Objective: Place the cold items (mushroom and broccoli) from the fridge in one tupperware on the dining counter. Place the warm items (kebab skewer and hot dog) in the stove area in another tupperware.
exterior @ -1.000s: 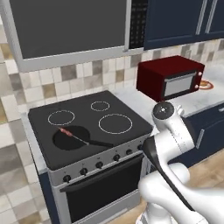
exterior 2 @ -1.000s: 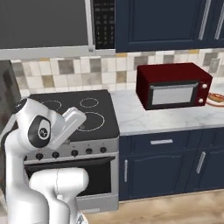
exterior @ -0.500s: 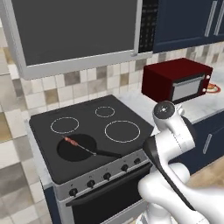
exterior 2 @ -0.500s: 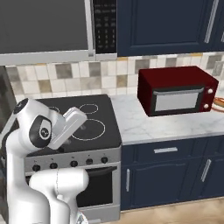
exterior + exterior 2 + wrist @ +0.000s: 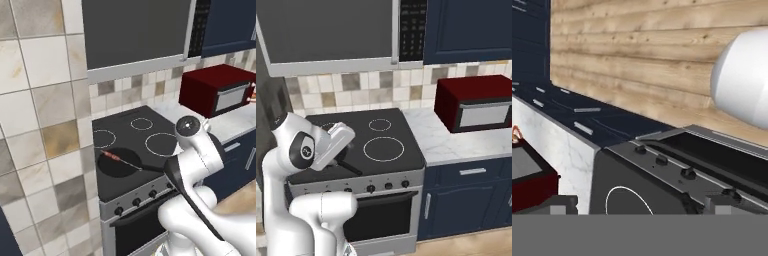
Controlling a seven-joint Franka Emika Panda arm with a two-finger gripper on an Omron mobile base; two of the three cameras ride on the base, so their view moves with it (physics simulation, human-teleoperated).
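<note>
With its tool point(image 5: 637, 202) spread wide and empty, the robot faces the stove point(image 5: 132, 150), where the kebab skewer point(image 5: 116, 157) lies in a dark pan point(image 5: 117, 164); a careless reach could knock it aside.

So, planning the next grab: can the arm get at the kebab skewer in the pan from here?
Probably yes: the kebab skewer lies exposed in the open pan on the stove, nothing covering it, and the arm stands right beside it.

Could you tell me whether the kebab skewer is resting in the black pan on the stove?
Touching: the left base view shows the kebab skewer lying across the inside of the pan on the stove's front left burner.
</note>
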